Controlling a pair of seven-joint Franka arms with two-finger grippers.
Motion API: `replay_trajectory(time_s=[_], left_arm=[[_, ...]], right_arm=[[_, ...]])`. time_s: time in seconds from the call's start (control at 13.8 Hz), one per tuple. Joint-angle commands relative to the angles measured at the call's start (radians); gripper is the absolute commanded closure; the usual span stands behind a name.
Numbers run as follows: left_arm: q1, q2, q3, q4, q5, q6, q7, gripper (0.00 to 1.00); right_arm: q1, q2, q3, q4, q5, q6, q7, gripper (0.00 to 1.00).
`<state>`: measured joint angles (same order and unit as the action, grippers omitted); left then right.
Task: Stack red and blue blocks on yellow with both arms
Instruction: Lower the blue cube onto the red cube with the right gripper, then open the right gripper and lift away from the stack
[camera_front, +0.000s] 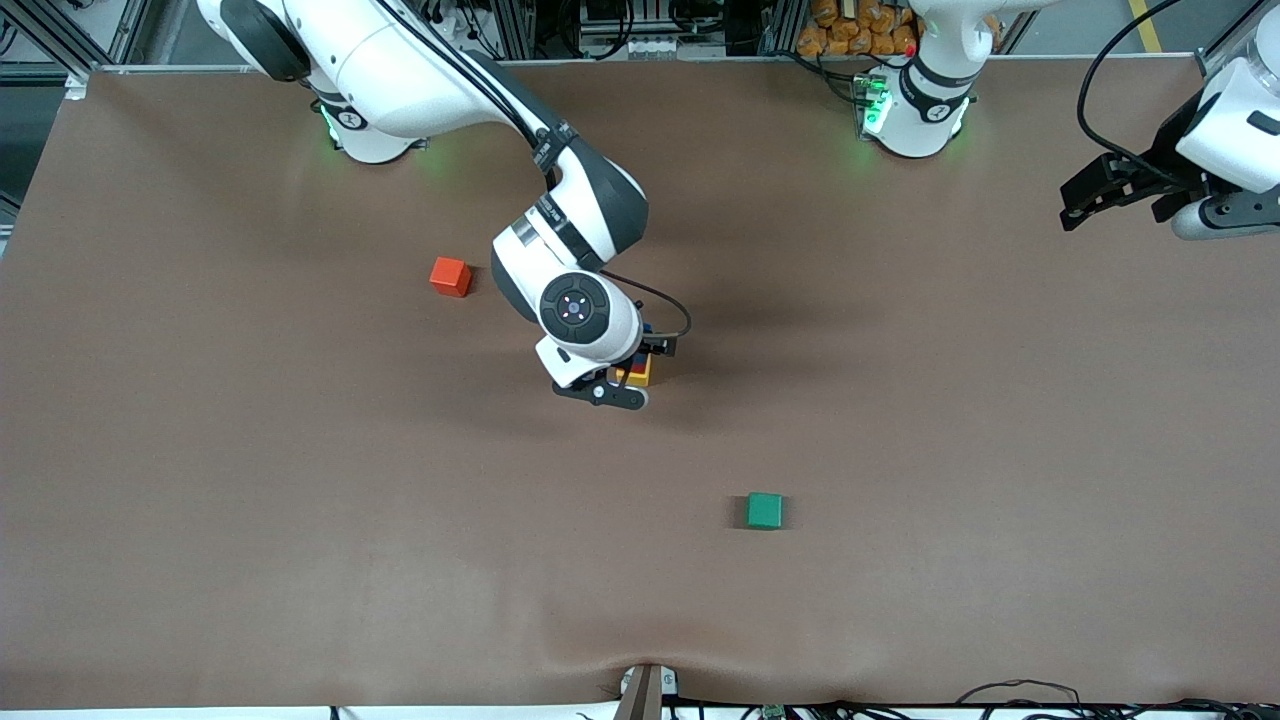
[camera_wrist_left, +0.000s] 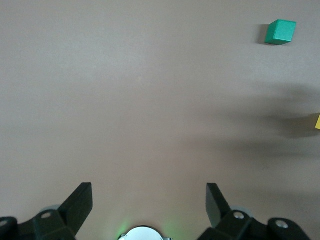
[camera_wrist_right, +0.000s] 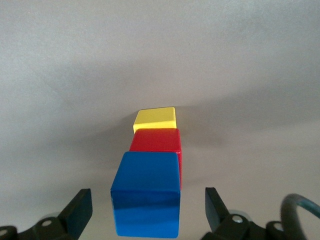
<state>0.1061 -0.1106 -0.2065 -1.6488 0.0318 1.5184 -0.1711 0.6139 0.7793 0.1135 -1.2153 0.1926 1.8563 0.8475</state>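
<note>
Blue block (camera_wrist_right: 145, 200) atop red (camera_wrist_right: 156, 141), yellow (camera_wrist_right: 155, 118), between open right tool (camera_wrist_right: 146, 209) fingers

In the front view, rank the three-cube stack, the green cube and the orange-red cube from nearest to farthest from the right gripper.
1. The stack, blue cube on red cube on yellow cube, sits right under the open right gripper.
2. The green cube and the orange-red cube are too close to call; the green one lies nearer the front camera.
</note>
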Motion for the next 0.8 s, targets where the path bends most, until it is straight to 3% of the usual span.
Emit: replay_trajectory(time_s=[0.0, 0.43, 0.72], left_arm=[[0.007, -0.008, -0.002, -0.011, -0.016, 0.0, -0.008, 0.0], [0.007, -0.015, -0.002, -0.02, -0.016, -0.001, -0.008, 0.0], [0.044, -0.037, 0.001, -0.022, -0.016, -0.01, 0.002, 0.0]], right_arm=[[-0.002, -0.003, -0.006, 0.02, -0.009, -0.011, 0.012, 0.0], [-0.077, -0.055, 0.008, 0.085, 0.005, -0.1, 0.007, 0.0], [-0.152, -0.17, -0.001, 0.102, 0.004, -0.248, 0.004, 0.0]])
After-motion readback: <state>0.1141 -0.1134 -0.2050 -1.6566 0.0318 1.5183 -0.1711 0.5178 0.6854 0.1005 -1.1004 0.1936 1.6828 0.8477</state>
